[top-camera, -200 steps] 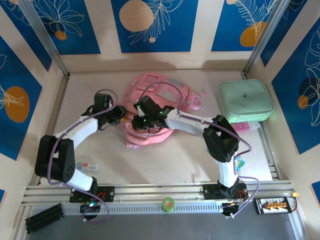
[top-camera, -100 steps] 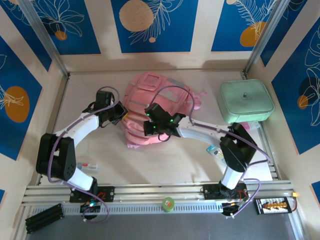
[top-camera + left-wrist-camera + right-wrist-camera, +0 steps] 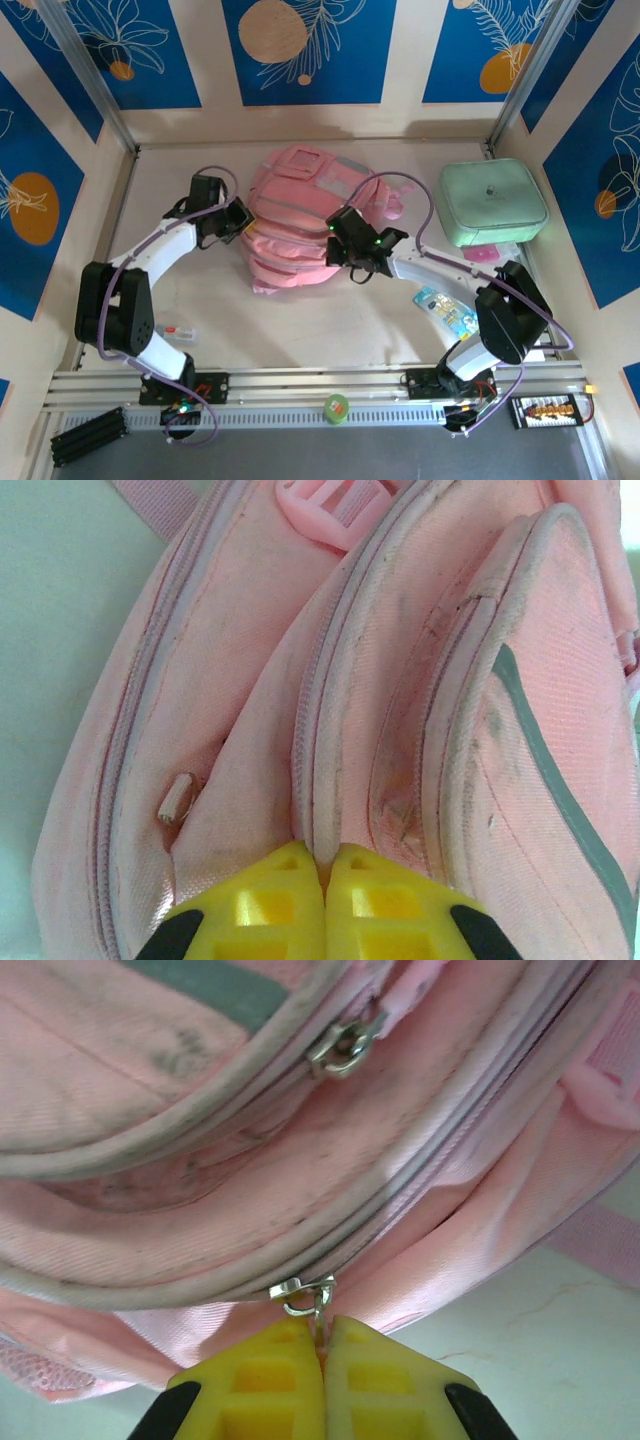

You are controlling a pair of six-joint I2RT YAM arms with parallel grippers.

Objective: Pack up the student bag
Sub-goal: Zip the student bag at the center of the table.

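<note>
Zip pull (image 3: 305, 1298) dragged rightward in right fingers (image 3: 275, 1385), left fingers (image 3: 270, 905) pinching student bag (image 3: 295, 215)

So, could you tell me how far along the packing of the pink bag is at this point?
Early. Done: the left fingers pinch a seam of the student bag and the right fingers are shut on a zip pull. In hand: working that zip. Left: the mint-green case and small packets lie on the table outside the bag; whether anything is inside, I cannot tell.
</note>
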